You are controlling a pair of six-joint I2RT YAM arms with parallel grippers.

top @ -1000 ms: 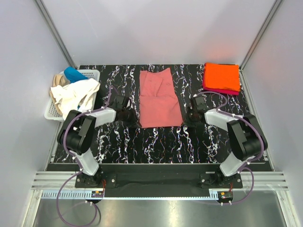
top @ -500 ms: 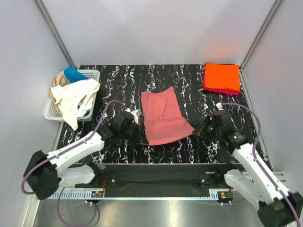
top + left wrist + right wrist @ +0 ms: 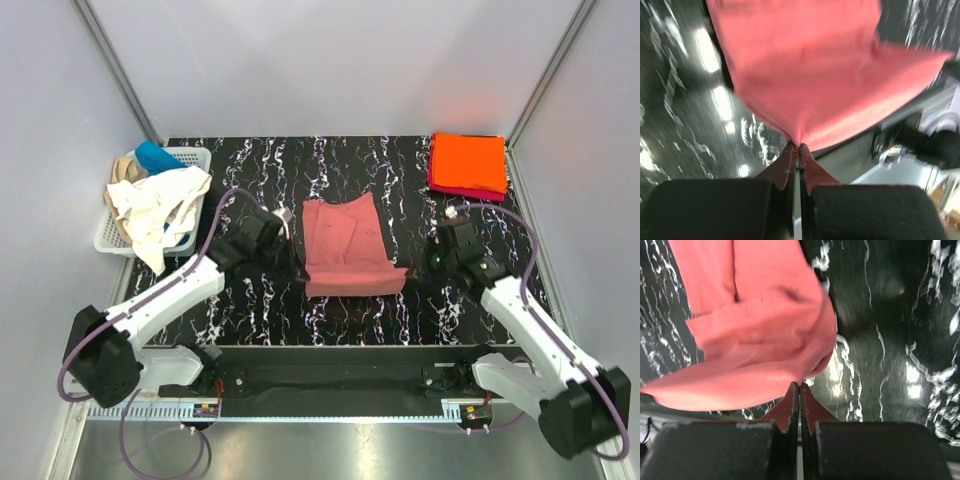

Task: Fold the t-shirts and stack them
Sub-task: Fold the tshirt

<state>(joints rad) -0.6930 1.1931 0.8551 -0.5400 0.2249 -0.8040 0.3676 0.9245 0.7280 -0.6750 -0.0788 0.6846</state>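
1. A dusty salmon-pink cloth t-shirt point(image 3: 345, 240) lay at the middle of the black marbled tabletop point(image 3: 260, 310).
2. The left gripper point(image 3: 799, 150) and the right gripper point(image 3: 800, 389) were each clamped on one of its near corners.
3. A bright orange folded tee point(image 3: 468, 160) sat at the far right corner, and a white plastic lattice basket point(image 3: 192, 155) stood far left.

Place: a robotics lab test cell, not a home or a shop.
Enclosure: plain white walls point(image 3: 330, 70) close in three sides, with bare aluminium posts point(image 3: 117, 70) in the corners.
Work surface: a black tabletop point(image 3: 340, 320) with white marble veining, fitted inside the booth.
Machinery: left arm point(image 3: 170, 295) and right arm point(image 3: 525, 315) bolted to a black base plate point(image 3: 330, 380), with a slotted metal rail point(image 3: 330, 412) in front.
Props: a salmon-pink t-shirt point(image 3: 345, 250), a folded orange t-shirt point(image 3: 467, 162) and a white lattice basket point(image 3: 107, 240) of tees, laid out as test items.
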